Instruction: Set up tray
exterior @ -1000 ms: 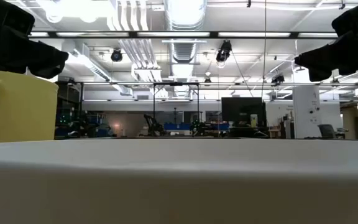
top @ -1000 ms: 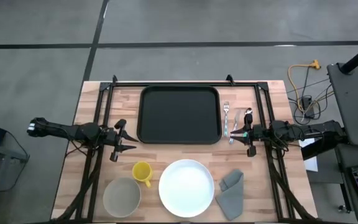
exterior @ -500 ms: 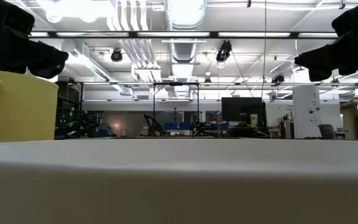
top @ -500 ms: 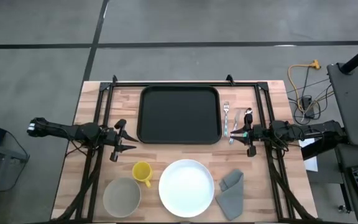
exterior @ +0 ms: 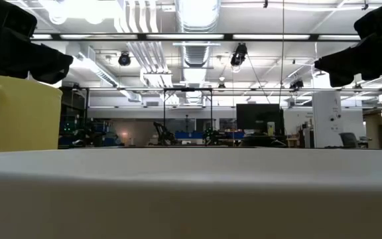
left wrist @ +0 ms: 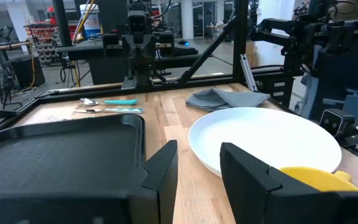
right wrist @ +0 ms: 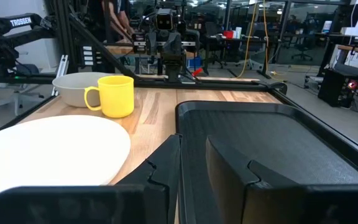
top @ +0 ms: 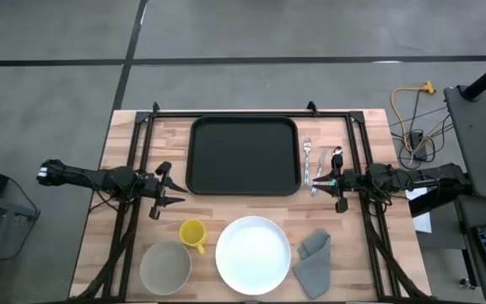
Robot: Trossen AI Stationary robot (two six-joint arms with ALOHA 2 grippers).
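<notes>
Along the near edge of the bench (top: 125,135) lie a grey bowl (top: 164,267) by the near left corner, a yellow mug (top: 192,234) just beside it, a round white plate (top: 253,254) at the middle and a folded grey cloth (top: 315,262) toward the near right corner; farther in, the left gripper (top: 174,191) hangs over the left side with its fingers (left wrist: 163,169) a little apart and nothing between them; the right gripper (top: 332,182) hangs over the right side, fingers (right wrist: 166,163) parted by a narrow gap, also empty; the tray (top: 243,155) sits empty at the middle of the far edge, with a fork (top: 307,160), a knife and a teal-handled spoon (top: 327,170) just beside its right rim.

No item looks moved yet, I judge; a sound start would be the cutlery nearest the right gripper, taken by the handle and set down flat inside the rim.

The low view is blocked by the plate's rim; there is a third utensil, a knife, between the fork and the spoon.
</notes>
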